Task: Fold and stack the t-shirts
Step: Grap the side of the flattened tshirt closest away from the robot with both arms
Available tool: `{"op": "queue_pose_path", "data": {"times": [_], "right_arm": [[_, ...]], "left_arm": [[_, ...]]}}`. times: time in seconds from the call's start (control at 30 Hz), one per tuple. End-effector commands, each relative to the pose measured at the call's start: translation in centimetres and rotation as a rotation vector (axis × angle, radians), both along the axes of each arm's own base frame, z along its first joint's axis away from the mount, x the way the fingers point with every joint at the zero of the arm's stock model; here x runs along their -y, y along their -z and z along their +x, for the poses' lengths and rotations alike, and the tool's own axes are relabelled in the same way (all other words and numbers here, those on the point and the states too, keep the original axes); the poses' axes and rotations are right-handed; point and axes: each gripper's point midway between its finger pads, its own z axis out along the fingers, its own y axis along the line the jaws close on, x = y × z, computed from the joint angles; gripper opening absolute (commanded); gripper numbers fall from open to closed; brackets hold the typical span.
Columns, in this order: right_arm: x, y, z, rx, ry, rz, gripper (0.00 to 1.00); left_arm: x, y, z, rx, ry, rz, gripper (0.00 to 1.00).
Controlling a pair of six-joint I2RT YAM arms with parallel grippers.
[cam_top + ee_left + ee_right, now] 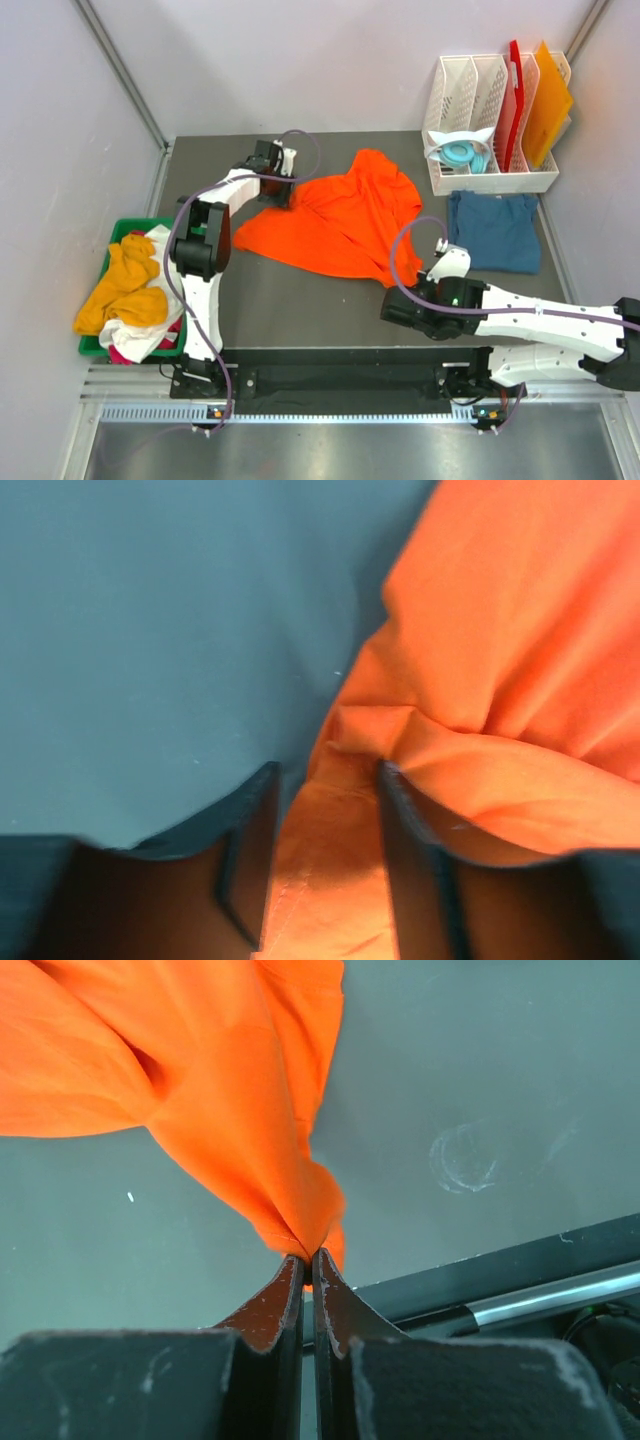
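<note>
At far left, a green bin (113,232) is holding a heap of t-shirts (128,295) in yellow-orange, white and red. Next over, my left gripper (325,770) is closing on a bunched fold at the far left edge of the orange t-shirt (340,225), which is lying rumpled across the middle of the dark table (290,310). My right gripper (308,1257) is pressing its jaws tight on the shirt's near right corner. Farther right, a teal-blue t-shirt (495,230) is lying flat, just before a white rack (455,85).

White rack (455,92) — red board (512,108), orange board (548,100) inside, green bin (126,229), dark table (290,300)
</note>
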Motion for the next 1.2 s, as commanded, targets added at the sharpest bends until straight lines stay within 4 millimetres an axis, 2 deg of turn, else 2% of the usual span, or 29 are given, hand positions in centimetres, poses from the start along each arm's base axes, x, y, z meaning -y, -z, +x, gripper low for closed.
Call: {"op": "queue_pose_path", "data": {"times": [0.0, 0.03, 0.07, 0.1, 0.17, 0.27, 0.3, 0.37, 0.4, 0.47, 0.5, 0.57, 0.6, 0.67, 0.7, 0.73, 0.8, 0.83, 0.87, 0.9, 0.93, 1.0, 1.03, 1.1, 1.13, 1.17], "right_arm": [[0.4, -0.4, -0.1, 0.016, -0.008, -0.005, 0.0], [0.4, -0.4, -0.1, 0.019, -0.009, -0.007, 0.0], [0.3, -0.4, 0.0, 0.021, -0.011, -0.006, 0.0], [0.3, -0.5, 0.0, 0.021, -0.012, -0.005, 0.0], [0.2, -0.6, 0.1, 0.027, -0.015, -0.004, 0.0], [0.0, -0.6, 0.1, 0.027, -0.024, -0.008, 0.0], [-0.1, -0.8, 0.2, 0.031, -0.024, -0.005, 0.0], [-0.1, -1.1, 0.3, 0.036, -0.025, -0.013, 0.0], [-0.3, -1.5, 0.4, 0.044, -0.026, -0.004, 0.0], [-0.2, -2.0, 0.8, 0.069, -0.025, -0.008, 0.0], [-0.4, -2.6, 1.0, 0.083, -0.022, 0.006, 0.0], [-0.3, -3.3, 1.7, 0.119, -0.019, -0.002, 0.0], [-0.4, -3.9, 2.0, 0.133, -0.018, 0.003, 0.0], [-0.4, -4.7, 2.9, 0.167, -0.018, -0.007, 0.0], [-0.4, -5.2, 3.2, 0.177, -0.016, -0.009, 0.0], [0.0, -5.5, 3.7, 0.188, -0.016, -0.032, 0.0], [-0.1, -6.3, 4.4, 0.21, -0.011, -0.022, 0.0], [0.6, -6.7, 4.9, 0.218, -0.006, -0.038, 0.0], [0.6, -7.2, 5.4, 0.232, -0.001, -0.031, 0.0], [0.9, -7.8, 5.8, 0.244, 0.007, -0.031, 0.0], [2.2, -8.5, 6.4, 0.256, 0.022, -0.05, 0.0], [3.1, -10.3, 7.5, 0.304, 0.048, -0.035, 0.0], [5.0, -11.5, 8.1, 0.325, 0.063, -0.075, 0.0], [6.4, -14.7, 9.3, 0.392, 0.098, -0.061, 0.0], [8.3, -16.5, 10.3, 0.426, 0.125, -0.11, 0.0], [9.4, -19.1, 10.7, 0.472, 0.151, -0.103, 0.0]], "left_arm": [[0.3, 2.6, -2.4, -0.109, 0.049, 0.018, 0.39], [0.4, 2.8, -2.7, -0.123, 0.058, 0.018, 0.3], [0.4, 3.0, -3.1, -0.14, 0.063, 0.025, 0.13], [0.3, 3.1, -3.4, -0.148, 0.059, 0.026, 0.0], [0.0, 3.2, -3.7, -0.153, 0.051, 0.034, 0.0], [-0.7, 0.9, -3.2, -0.078, 0.028, 0.051, 0.0], [-0.7, -1.5, -2.7, -0.019, 0.022, 0.043, 0.0], [-1.3, -5.0, -2.0, 0.051, -0.005, 0.025, 0.0], [-1.3, -8.6, -1.8, 0.123, -0.009, -0.008, 0.0], [-2.5, -12.6, -1.6, 0.185, -0.05, -0.056, 0.0], [-2.7, -15.8, -2.2, 0.235, -0.045, -0.09, 0.0], [-4.3, -18.4, -3.1, 0.263, -0.07, -0.106, 0.0], [-4.8, -20.8, -4.0, 0.31, -0.07, -0.117, 0.0], [-6.3, -21.9, -5.2, 0.34, -0.087, -0.106, 0.0], [-7.0, -23.8, -6.2, 0.384, -0.09, -0.105, 0.0], [-8.1, -23.8, -6.8, 0.389, -0.107, -0.098, 0.0], [-9.4, -25.5, -8.1, 0.42, -0.126, -0.093, 0.0], [-10.5, -26.1, -8.5, 0.43, -0.141, -0.098, 0.0], [-11.6, -26.2, -9.0, 0.423, -0.165, -0.092, 0.0], [-13.0, -27.2, -9.4, 0.444, -0.196, -0.088, 0.0], [-13.4, -27.7, -9.6, 0.454, -0.194, -0.089, 0.0], [-14.6, -29.2, -10.3, 0.481, -0.217, -0.079, 0.0], [-14.9, -29.8, -10.5, 0.492, -0.222, -0.077, 0.0], [-15.4, -32.0, -11.1, 0.537, -0.233, -0.077, 0.0], [-15.6, -32.8, -11.2, 0.552, -0.242, -0.079, 0.0], [-15.7, -33.5, -11.3, 0.565, -0.248, -0.081, 0.0]]}}
